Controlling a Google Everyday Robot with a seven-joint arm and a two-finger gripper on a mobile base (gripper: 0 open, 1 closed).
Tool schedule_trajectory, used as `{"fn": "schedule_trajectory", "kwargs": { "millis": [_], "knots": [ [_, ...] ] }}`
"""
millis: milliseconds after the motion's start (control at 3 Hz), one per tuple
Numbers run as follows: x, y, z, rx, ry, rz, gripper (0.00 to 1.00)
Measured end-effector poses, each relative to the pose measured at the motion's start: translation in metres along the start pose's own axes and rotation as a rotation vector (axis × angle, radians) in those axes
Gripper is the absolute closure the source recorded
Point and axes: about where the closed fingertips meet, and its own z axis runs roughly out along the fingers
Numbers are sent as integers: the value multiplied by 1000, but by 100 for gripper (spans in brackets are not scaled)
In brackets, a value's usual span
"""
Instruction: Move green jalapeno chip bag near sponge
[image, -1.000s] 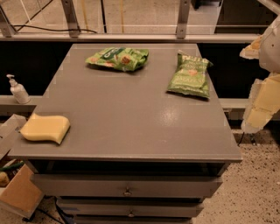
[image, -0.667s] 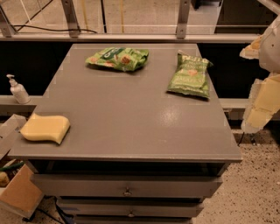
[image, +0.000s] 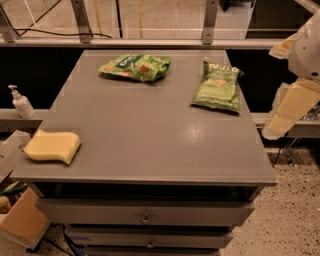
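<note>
The green jalapeno chip bag (image: 218, 87) lies flat at the table's far right, its cream top band toward the back. The pale-yellow sponge (image: 52, 146) lies at the table's front left corner, far from the bag. My gripper (image: 286, 111) hangs off the table's right side, at the right edge of the view, a little to the right of the jalapeno bag and apart from it. It holds nothing that I can see.
A brighter green chip bag (image: 135, 66) lies at the back middle of the grey table (image: 150, 135). A white pump bottle (image: 21, 102) stands on a ledge to the left. A cardboard box (image: 22, 222) sits on the floor at lower left. Drawers (image: 145, 212) are under the tabletop.
</note>
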Motion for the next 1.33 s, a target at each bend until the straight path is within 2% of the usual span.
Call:
{"fn": "schedule_trajectory", "kwargs": {
  "millis": [333,667,1000,1333],
  "knots": [
    [-13,-39,21,74,-62,3,0],
    [-25,-83,44,137,-90,5,0],
    [-32,-127,69,186,-93,13,0],
    [-28,-166,99,210,-77,42,0]
  ]
}}
